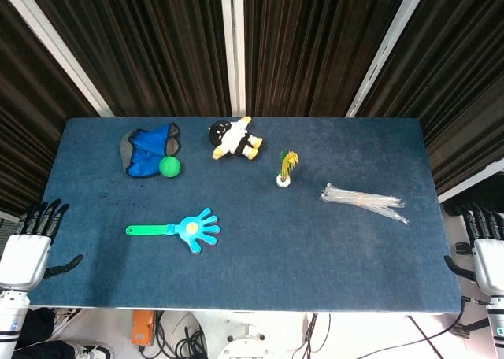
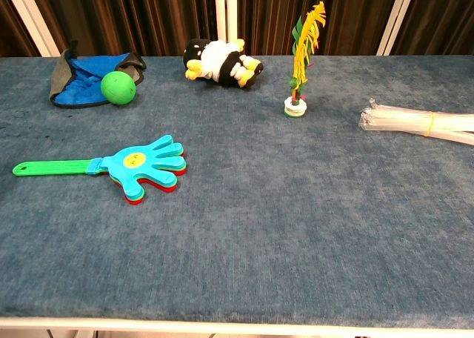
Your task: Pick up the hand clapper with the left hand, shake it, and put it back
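- Head view: the hand clapper [image 1: 179, 230], a flat plastic toy with a green handle and a light-blue palm with spread fingers over a red layer, lies flat on the dark blue felt-covered table [image 1: 315, 257], in the left half and toward the near edge.
- Head view: the left hand [image 1: 30, 245], white with black fingers, hangs just off the table's left edge, fingers straight and apart, holding nothing. The clapper lies to its right and a little farther onto the table, with bare felt between them.
- Head view: the right hand [image 1: 487, 253] sits off the opposite edge, well apart from the toy; its fingers look extended and empty, though it is partly cut off by the frame. The left hand is clearly the nearer one.
- Head view: the clapper's long axis runs nearly left to right, roughly parallel to the near edge. The handle end points toward the left hand, the palm end toward the table's middle. So I judge a short reach to the right would meet the handle first.
- Chest view: neither hand appears. The clapper [image 2: 118, 167] again lies flat at left, its green handle pointing left and its blue fingers fanning right, stacked on a red layer.
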You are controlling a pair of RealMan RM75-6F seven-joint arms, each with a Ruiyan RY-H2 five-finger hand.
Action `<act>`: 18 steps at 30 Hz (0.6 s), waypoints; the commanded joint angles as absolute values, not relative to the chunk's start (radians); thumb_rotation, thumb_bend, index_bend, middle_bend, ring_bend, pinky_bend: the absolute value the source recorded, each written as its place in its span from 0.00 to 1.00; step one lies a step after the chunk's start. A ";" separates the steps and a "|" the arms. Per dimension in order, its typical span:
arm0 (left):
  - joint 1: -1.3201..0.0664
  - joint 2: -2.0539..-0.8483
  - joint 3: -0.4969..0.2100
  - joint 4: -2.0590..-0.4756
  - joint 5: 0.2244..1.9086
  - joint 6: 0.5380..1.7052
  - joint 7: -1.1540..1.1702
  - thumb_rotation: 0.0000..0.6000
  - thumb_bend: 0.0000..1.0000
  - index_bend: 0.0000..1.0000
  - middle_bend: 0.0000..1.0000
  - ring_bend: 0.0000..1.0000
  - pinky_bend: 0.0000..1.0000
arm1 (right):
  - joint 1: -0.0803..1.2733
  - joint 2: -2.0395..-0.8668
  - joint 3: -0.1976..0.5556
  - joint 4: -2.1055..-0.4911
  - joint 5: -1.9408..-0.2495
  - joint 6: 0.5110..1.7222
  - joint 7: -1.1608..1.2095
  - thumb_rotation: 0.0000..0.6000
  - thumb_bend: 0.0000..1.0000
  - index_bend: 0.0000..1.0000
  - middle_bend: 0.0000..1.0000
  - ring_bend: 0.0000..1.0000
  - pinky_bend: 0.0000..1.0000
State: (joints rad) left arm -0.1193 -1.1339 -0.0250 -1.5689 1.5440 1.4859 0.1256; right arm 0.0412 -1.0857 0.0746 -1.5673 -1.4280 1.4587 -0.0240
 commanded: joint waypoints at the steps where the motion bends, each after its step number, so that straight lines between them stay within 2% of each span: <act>1: -0.119 -1.134 -0.025 -1.569 1.544 1.486 0.125 0.75 0.15 0.03 0.00 0.00 0.00 | 0.041 -1.086 0.075 -1.568 -1.428 1.459 -0.025 1.00 0.12 0.00 0.00 0.00 0.00; 8: -0.120 -1.136 -0.026 -1.580 1.544 1.485 0.112 0.77 0.15 0.03 0.00 0.00 0.00 | 0.039 -1.082 0.076 -1.568 -1.429 1.464 -0.021 1.00 0.12 0.00 0.00 0.00 0.00; 11: -0.126 -1.152 -0.028 -1.584 1.552 1.484 0.075 0.84 0.15 0.03 0.01 0.00 0.00 | 0.040 -1.080 0.079 -1.569 -1.425 1.463 -0.018 1.00 0.12 0.00 0.00 0.00 0.00; 15: -0.156 -1.180 -0.029 -1.582 1.552 1.435 0.037 0.87 0.15 0.03 0.02 0.00 0.00 | 0.045 -1.078 0.084 -1.576 -1.421 1.458 -0.022 1.00 0.13 0.00 0.00 0.00 0.00; 18: -0.190 -1.211 -0.040 -1.575 1.540 1.386 0.051 0.96 0.18 0.03 0.02 0.00 0.00 | 0.047 -1.076 0.087 -1.581 -1.418 1.458 -0.032 1.00 0.13 0.00 0.00 0.00 0.00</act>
